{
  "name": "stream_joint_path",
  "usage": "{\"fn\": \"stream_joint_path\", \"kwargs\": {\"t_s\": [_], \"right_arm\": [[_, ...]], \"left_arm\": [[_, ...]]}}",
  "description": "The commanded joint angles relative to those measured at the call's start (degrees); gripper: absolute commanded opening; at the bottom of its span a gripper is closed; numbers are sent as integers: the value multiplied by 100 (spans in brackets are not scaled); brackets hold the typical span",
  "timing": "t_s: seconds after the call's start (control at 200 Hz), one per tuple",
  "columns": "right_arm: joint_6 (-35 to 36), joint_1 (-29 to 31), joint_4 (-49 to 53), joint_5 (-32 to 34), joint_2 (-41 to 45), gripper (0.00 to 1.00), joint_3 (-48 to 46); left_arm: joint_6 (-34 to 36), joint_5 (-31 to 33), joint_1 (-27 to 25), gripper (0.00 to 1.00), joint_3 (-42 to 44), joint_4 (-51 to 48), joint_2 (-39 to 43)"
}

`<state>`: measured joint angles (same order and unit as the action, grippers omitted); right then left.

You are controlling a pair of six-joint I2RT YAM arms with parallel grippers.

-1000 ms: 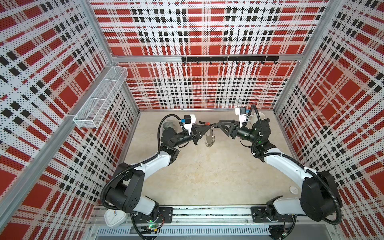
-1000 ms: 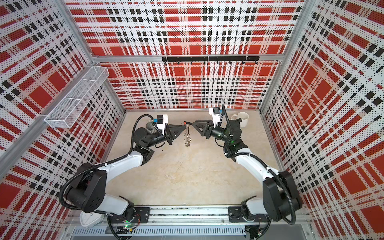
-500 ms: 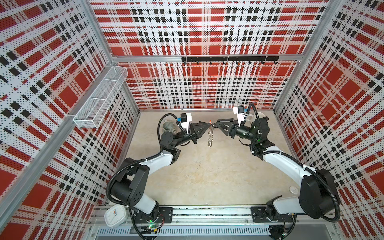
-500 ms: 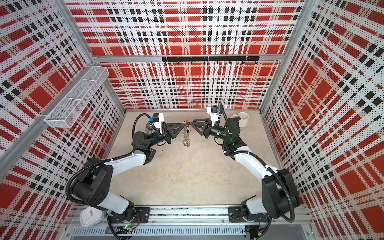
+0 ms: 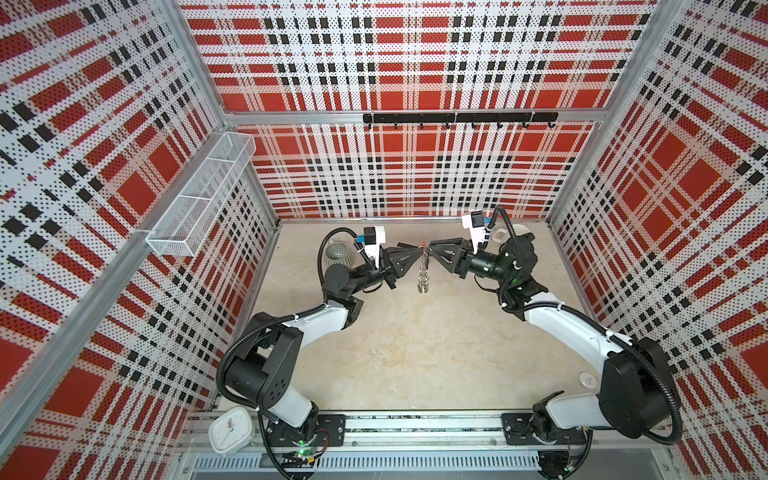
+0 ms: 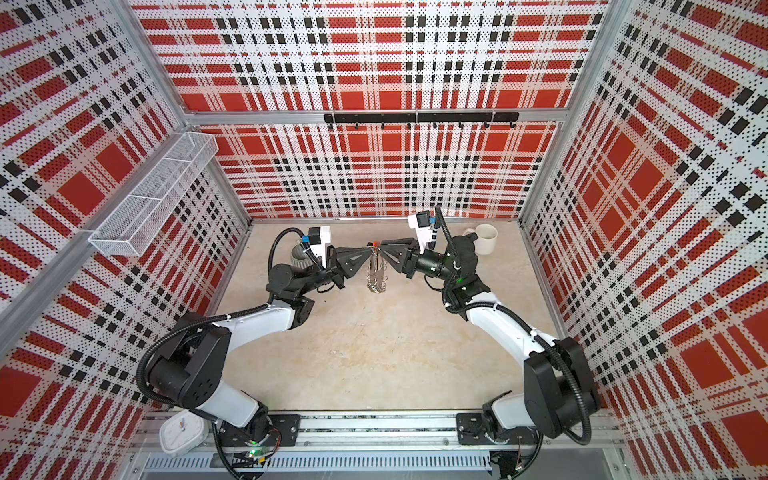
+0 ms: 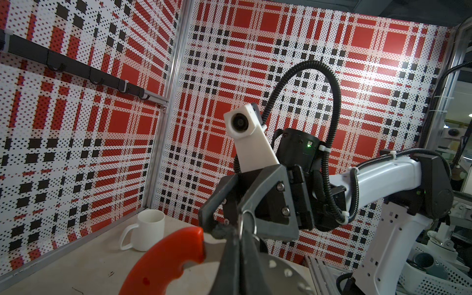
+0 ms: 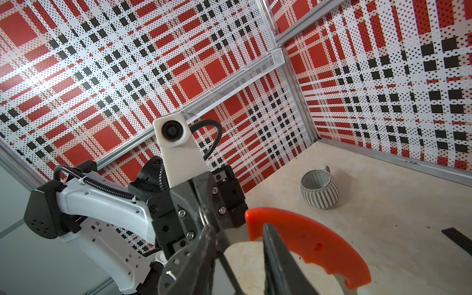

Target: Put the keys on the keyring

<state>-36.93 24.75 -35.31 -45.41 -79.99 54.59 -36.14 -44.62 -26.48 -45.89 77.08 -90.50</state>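
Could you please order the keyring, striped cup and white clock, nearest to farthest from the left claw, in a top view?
1. keyring, hanging at the left claw tip, centre rear.
2. striped cup, back left.
3. white clock, front left corner.

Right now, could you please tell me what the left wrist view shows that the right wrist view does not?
Only the left wrist view shows the white ceramic mug and the black hook rail on the wall. Only the right wrist view shows the grey ribbed cup, the white wire-mesh basket on the wall and the end of a flat black strap. Both show the grey crescent keyring plate with a red curved bar, raised above the beige tabletop, and the red plaid walls.
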Motion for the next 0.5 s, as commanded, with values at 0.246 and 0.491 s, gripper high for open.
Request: {"fn": "stream_joint_path", "kwargs": {"t_s": [0.246, 0.491], "right_arm": [[480, 37, 430, 522, 459, 33, 60], [341, 22, 218, 359, 453, 34, 146]], "left_arm": [[-110, -34, -13, 0, -62, 308, -12], [-100, -30, -28, 0, -43, 321, -49]]}}
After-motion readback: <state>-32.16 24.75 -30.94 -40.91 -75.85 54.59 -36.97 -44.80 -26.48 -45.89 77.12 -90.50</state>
